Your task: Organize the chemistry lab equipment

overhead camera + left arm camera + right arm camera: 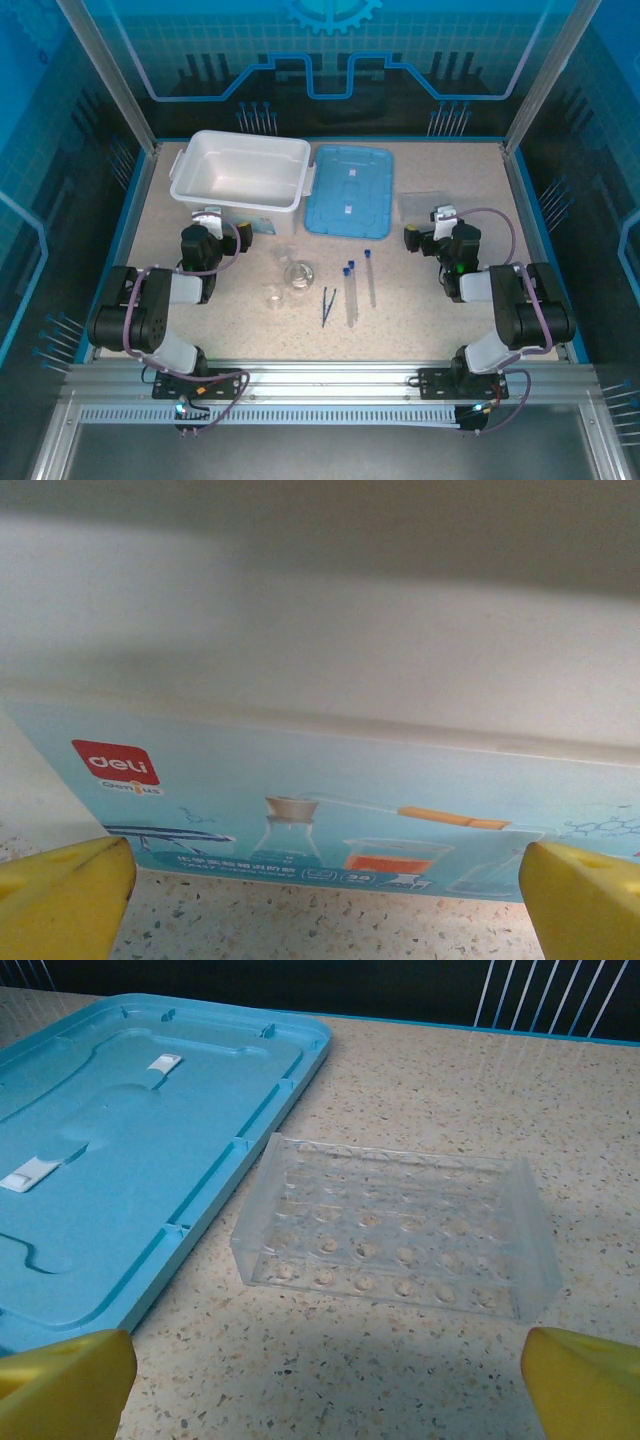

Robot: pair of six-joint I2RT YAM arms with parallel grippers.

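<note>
Left pincer [320, 905], right pincer [325, 1385] both gaping apart, holding nothing. Right facing clear rack [400, 1225]. Advising: gripping tubes [349, 292] mid-length, gently.

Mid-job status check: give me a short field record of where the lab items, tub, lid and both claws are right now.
left claw: open, holding nothing, facing labelled front of white tub
right claw: open, holding nothing, facing clear rack
blue lid: flat on table, right of tub
flask: table centre
beaker: beside flask, nearer the arms
tweezers: right of beaker
tubes: three, lying right of tweezers
</note>
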